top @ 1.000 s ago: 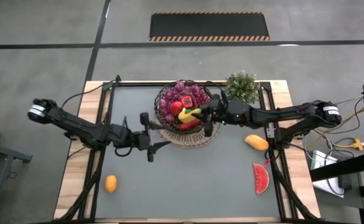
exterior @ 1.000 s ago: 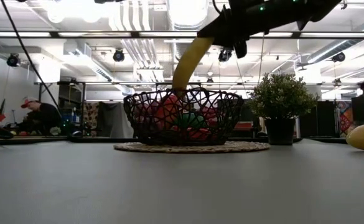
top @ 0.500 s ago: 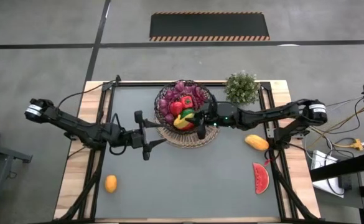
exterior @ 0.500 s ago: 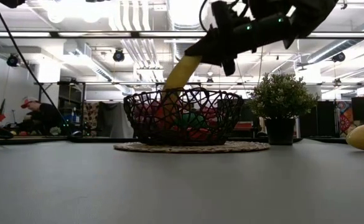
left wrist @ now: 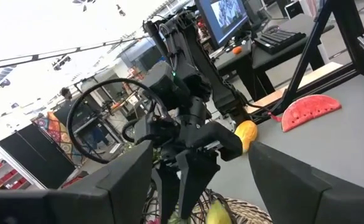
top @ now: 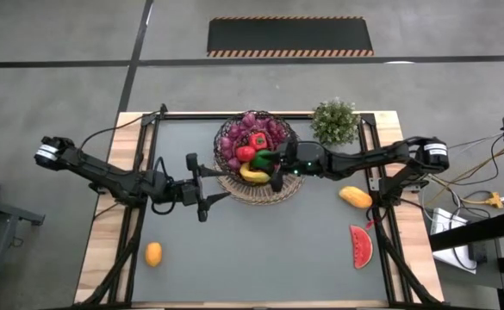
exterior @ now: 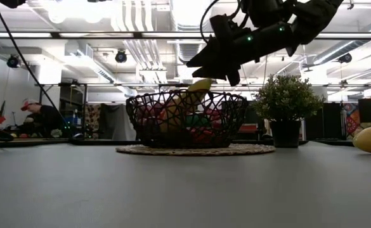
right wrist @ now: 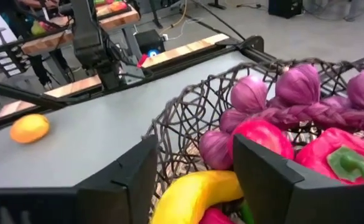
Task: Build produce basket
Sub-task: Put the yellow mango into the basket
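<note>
Banana released into the basket

The right end effector point(top: 275, 170), jaws now parted and empty, has dropped the banana point(top: 254, 175) at the basket's point(top: 223, 139) six o'clock; left end effector point(top: 202, 186) waits open.

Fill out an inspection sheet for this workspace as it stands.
Surface: grey table, wooden edges.
Job's things: basket holds braided purple bulbs, red pepper, banana; orange piece, mango-like fruit, watermelon slice lie outside.
Clutter: potted plant beside the basket.
Grippers: right gripper open over the basket; left gripper open, empty, beside it.
Cables: along both arms.
Surroundings: seated person, desks.
</note>
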